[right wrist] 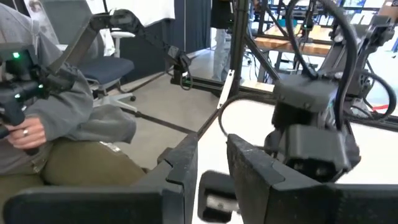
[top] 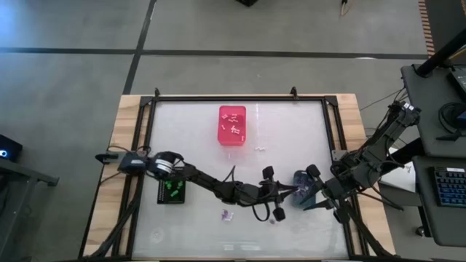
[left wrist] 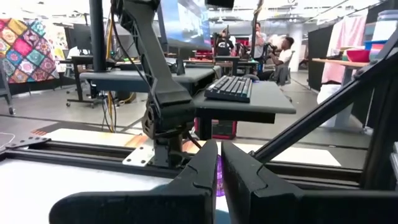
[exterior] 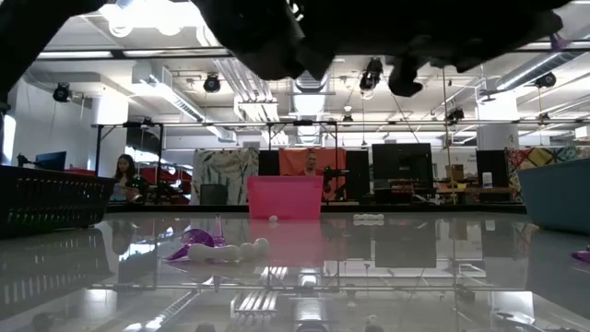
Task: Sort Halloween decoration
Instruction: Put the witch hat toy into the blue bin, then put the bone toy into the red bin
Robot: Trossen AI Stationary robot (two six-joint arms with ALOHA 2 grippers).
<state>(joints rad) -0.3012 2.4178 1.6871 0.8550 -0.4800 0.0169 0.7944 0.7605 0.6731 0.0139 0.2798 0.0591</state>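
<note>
The left gripper [top: 291, 193], pinched on a purple piece [left wrist: 219, 184], is held up beside the grey-blue bin [top: 304, 188]. The right gripper [top: 309, 205] hovers there, fingers parted.

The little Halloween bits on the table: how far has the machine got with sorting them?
Partway. White pieces already lie in the pink bin, green ones in the black tray. The left gripper is shut on what looks like a purple piece beside the grey-blue container, where the right gripper waits. Still loose: purple and white pieces at the near edge and white ones by the pink bin.
</note>
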